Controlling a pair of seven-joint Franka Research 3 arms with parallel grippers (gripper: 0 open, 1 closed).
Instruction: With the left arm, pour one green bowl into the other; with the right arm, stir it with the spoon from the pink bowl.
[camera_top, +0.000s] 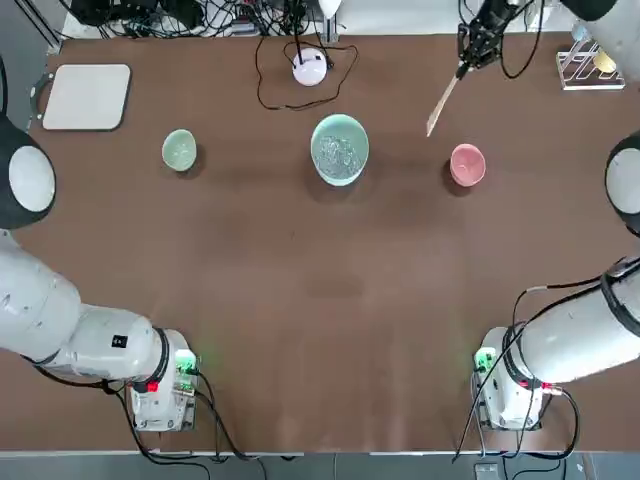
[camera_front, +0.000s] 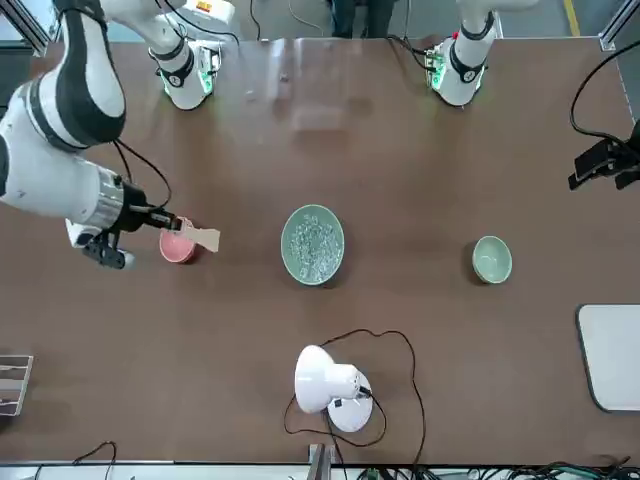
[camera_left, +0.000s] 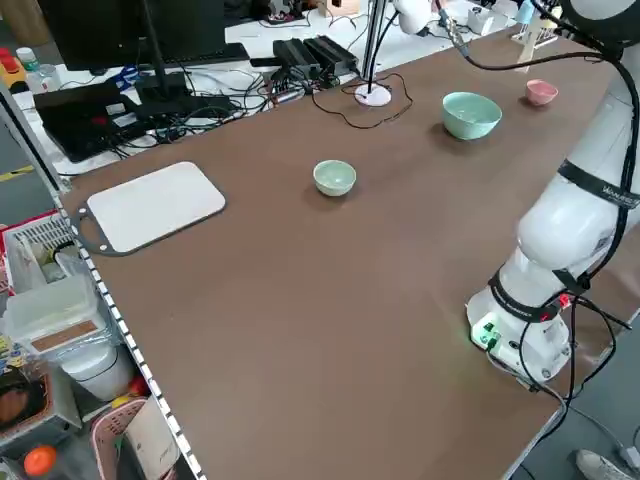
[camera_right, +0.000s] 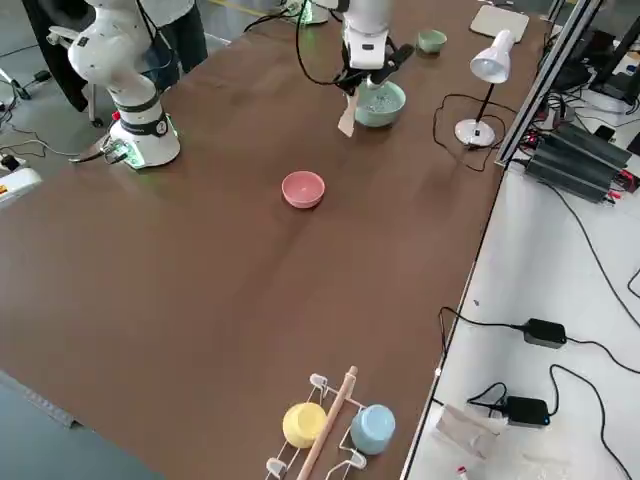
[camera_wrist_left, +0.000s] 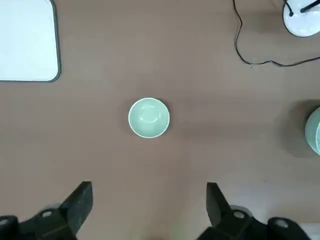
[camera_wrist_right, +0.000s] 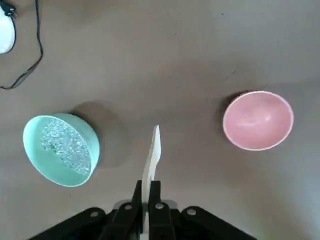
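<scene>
While the right arm's hand (camera_top: 463, 70) hangs above the far part of the table (camera_top: 300, 300), on the robot's right, it is shut on a flat, light-tan wooden spoon (camera_top: 442, 106). The left hand (camera_wrist_left: 150, 185) is spread wide with nothing between its fingers, above the robot's left part of the table.

The spoon's long axis slants downward out of the hand; its free end points back toward the robot's side and a little to the robot's left, in the air. The top view sets it between the large mint-green round bowl (camera_top: 340, 149), which holds clear glinting bits (camera_top: 338, 157), and the small pink round bowl (camera_top: 467, 165), touching neither. The small sage-green round bowl (camera_top: 179, 150) sits upright on the other side of the mint one, toward the robot's left.

The front view shows the spoon's broad end (camera_front: 205, 239) face on, its grip end overlapping the pink bowl by line of sight; the right wrist view shows a narrower profile rising between the closed fingers. The right side view makes its steep downward tilt plain, which the top view flattens. The front and right side views show a person's legs (camera_front: 362, 16) beyond the table.
</scene>
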